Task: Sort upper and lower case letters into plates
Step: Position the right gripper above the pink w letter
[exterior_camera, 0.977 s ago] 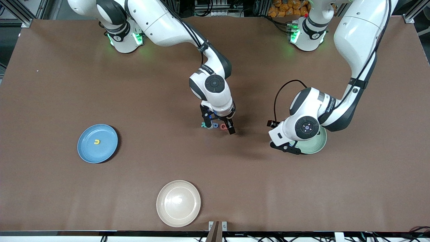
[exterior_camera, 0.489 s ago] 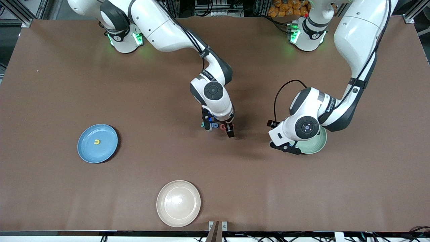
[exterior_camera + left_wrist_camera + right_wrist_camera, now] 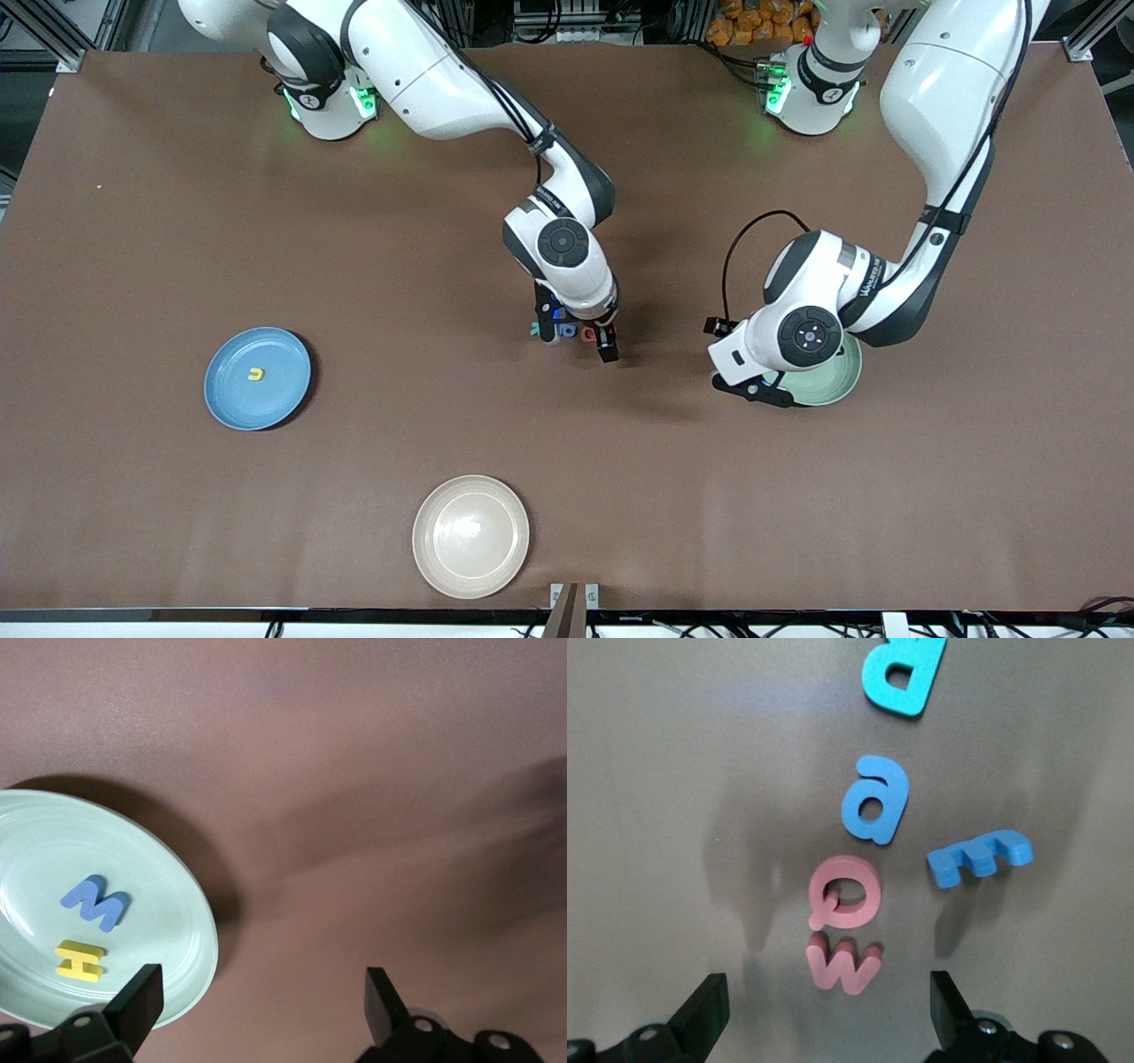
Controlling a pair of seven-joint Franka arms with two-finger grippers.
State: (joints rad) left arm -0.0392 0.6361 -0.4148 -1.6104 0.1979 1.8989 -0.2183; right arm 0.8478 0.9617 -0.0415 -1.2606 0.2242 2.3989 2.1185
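Several foam letters lie together mid-table: a pink w [image 3: 842, 966], a pink rounded letter [image 3: 843, 893], a blue a [image 3: 874, 800], a blue E-like letter [image 3: 979, 857] and a teal letter [image 3: 904, 673]. My right gripper [image 3: 824, 1019] hangs open just over them [image 3: 578, 339], and the pink w lies between its fingers [image 3: 704, 1005] without touching them. The mint green plate [image 3: 53, 842] holds a blue M [image 3: 96, 901] and a yellow H [image 3: 80, 959]. My left gripper [image 3: 760, 392] waits open at that plate's [image 3: 842, 381] edge. The light blue plate [image 3: 257, 403] carries a small yellow letter [image 3: 256, 375].
A cream-beige plate [image 3: 470, 535] sits close to the table's edge nearest the front camera, with nothing on it. Brown tabletop stretches between the three plates.
My right gripper has shifted slightly and settled closer over the letter cluster. The left arm has not moved.
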